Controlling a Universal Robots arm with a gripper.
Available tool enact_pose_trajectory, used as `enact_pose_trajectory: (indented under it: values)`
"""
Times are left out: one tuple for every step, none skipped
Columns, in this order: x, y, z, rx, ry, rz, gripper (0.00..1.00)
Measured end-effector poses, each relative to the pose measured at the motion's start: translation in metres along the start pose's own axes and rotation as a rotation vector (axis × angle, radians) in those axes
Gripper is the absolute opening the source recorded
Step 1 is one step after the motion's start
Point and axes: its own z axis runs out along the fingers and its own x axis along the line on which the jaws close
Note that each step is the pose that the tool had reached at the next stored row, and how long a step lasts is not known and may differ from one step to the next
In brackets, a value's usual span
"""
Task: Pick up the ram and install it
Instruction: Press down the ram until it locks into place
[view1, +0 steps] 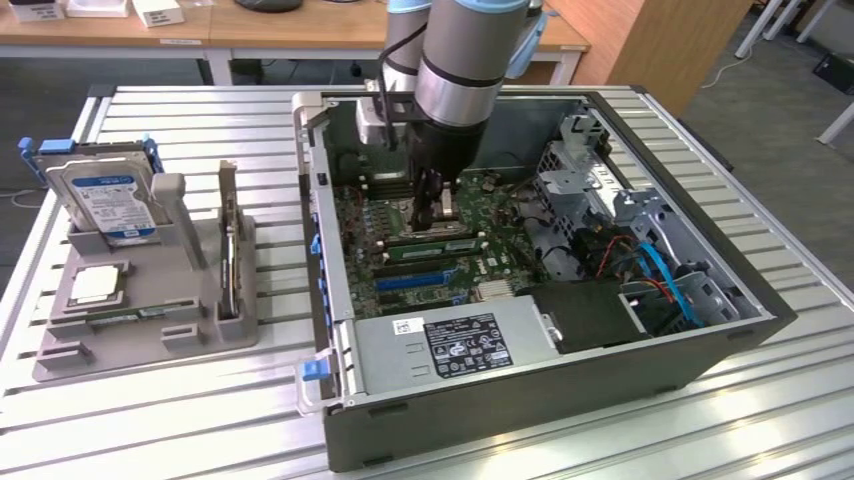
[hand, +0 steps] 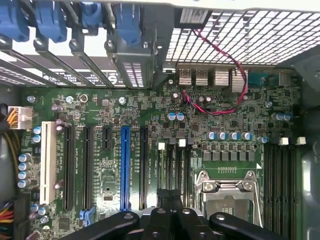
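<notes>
One open black desktop computer case (view1: 534, 390) lies on the slatted metal counter (view1: 160, 420), its walls boxing in the green motherboard (view1: 441, 265). One long green ram stick (view1: 434, 241) sits in a slot directly beneath the black end effector (view1: 430, 215), fingers together. Beyond, one grey holder (view1: 134, 300) carries one blue-labelled silver hard drive (view1: 107, 200).

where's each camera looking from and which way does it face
Exterior view: sits off the arm, raised, looking down over the open computer case, the parts holder with the hard drive at its left; the robot arm reaches down onto a ram stick on the motherboard.
Wrist view: rides the wrist, facing straight onto the motherboard; the shut gripper shows at the frame's edge.
Shared: motherboard, processor socket, gripper.
</notes>
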Motion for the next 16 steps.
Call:
enact_pose_trajectory:
  values:
    - [0.000, 0.0000, 0.0000, 0.0001, -0.0002, 0.000, 0.11]
    - [0.000, 0.0000, 0.0000, 0.0000, -0.0002, 0.000, 0.11]
    - [0.000, 0.0000, 0.0000, 0.0001, -0.0002, 0.000, 0.11]
    - [0.000, -0.0008, 0.0000, 0.0000, -0.0001, 0.000, 0.11]
    - [0.000, -0.0023, -0.0002, -0.0001, 0.0000, 0.000, 0.11]
    - [0.000, -0.0040, -0.0002, -0.0002, 0.0000, 0.000, 0.11]
    - [0.000, -0.0060, -0.0003, -0.0001, -0.0001, 0.000, 0.11]
    - [0.000, -0.0081, -0.0003, -0.0001, -0.0001, 0.000, 0.11]
    - [0.000, -0.0106, -0.0004, -0.0001, -0.0001, 0.000, 0.11]
    - [0.000, -0.0133, -0.0006, -0.0001, -0.0002, 0.000, 0.11]
    - [0.000, -0.0164, -0.0007, -0.0001, -0.0002, 0.000, 0.11]
    - [0.000, -0.0195, -0.0008, -0.0001, -0.0002, 0.000, 0.11]
    - [0.000, -0.0229, -0.0009, -0.0002, -0.0002, 0.000, 0.11]
    - [0.000, -0.0262, -0.0011, -0.0003, -0.0002, 0.000, 0.11]
    - [0.000, -0.0289, -0.0011, -0.0003, -0.0002, 0.000, 0.11]
    - [0.000, -0.0310, -0.0013, -0.0003, -0.0001, 0.000, 0.11]
